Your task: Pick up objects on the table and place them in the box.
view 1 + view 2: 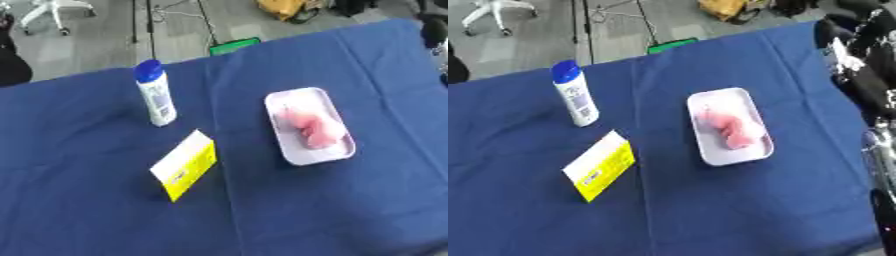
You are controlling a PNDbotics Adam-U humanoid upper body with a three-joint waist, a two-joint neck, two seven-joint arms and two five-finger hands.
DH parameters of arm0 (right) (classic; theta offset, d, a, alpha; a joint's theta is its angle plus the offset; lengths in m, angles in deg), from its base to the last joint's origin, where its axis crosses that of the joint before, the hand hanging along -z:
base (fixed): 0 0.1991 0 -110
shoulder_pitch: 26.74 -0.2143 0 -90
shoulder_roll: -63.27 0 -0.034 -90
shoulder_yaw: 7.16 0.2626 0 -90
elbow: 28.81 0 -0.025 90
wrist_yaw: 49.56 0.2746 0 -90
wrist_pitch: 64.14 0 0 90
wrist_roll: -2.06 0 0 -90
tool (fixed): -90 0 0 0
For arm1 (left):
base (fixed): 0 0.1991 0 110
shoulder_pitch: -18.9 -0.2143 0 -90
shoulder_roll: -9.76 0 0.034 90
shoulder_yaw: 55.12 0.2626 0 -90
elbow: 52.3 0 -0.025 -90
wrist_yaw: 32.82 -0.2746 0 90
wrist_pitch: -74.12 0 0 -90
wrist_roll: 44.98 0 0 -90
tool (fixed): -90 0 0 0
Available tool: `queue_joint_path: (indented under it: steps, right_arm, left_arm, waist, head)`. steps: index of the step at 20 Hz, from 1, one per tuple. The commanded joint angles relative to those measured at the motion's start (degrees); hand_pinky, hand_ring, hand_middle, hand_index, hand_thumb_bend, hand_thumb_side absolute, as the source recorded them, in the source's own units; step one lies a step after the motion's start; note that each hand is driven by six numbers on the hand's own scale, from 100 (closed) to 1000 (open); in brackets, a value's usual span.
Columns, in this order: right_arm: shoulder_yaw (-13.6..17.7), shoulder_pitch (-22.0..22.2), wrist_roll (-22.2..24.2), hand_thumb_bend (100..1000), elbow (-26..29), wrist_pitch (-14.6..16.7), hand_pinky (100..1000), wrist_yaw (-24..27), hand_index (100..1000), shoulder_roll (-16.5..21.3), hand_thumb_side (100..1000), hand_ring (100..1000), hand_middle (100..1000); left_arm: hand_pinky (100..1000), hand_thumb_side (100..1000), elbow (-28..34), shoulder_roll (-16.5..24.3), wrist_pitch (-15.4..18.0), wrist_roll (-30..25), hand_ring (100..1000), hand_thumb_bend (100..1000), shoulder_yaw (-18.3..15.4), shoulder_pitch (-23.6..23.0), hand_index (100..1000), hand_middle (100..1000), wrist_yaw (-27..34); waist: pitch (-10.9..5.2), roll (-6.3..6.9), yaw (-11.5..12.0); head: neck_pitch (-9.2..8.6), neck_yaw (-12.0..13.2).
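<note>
We see a white tray [311, 156] on the blue tablecloth [87, 210], with pink pieces [308, 129] inside. To its left a yellow-and-white box [185, 165] lies apart, and behind it a white bottle with blue cap [155, 98] stands upright. The right arm [868, 75] shows at the right edge; its hand we cannot tell.

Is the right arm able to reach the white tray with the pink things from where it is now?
Probably yes. The right arm shows at the right edge, and only bare blue cloth lies between it and the white tray. Its hand cannot be made out.
</note>
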Motion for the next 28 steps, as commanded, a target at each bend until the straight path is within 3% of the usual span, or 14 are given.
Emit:
queue_joint_path:
  steps: [1, 9, 28]
  right_arm:
    - [0.5, -0.4, 0.5, 428, 0.6, 0.0, 837, -0.3, 837, 1.7, 466, 832, 858]
    - [0.5, -0.5, 1.4, 424, 0.6, 0.0, 834, -0.1, 837, 1.6, 468, 829, 857]
    - [0.7, -0.5, 1.4, 423, 0.7, 0.1, 832, -0.1, 836, 1.6, 467, 828, 857]
  left_arm:
    - [725, 828, 1.1, -0.1, -0.5, 0.9, 785, 562, -2.2, -2.6, 833, 810, 2.5]
    - [715, 827, 2.5, -1.8, -0.7, -0.7, 776, 561, -2.9, -7.5, 842, 804, 3.4]
    - [710, 808, 2.8, -2.3, -1.2, -5.7, 772, 536, -3.4, -10.2, 856, 804, 2.1]
  waist:
    - [-0.42, 0.25, 0.9]
    - [0.2, 0.02, 1.9]
    - [0.35, -0.45, 1.7]
  head:
    - [-0.29, -0.4]
    - [-0.09, -0.7]
    - [-0.68, -1.5]
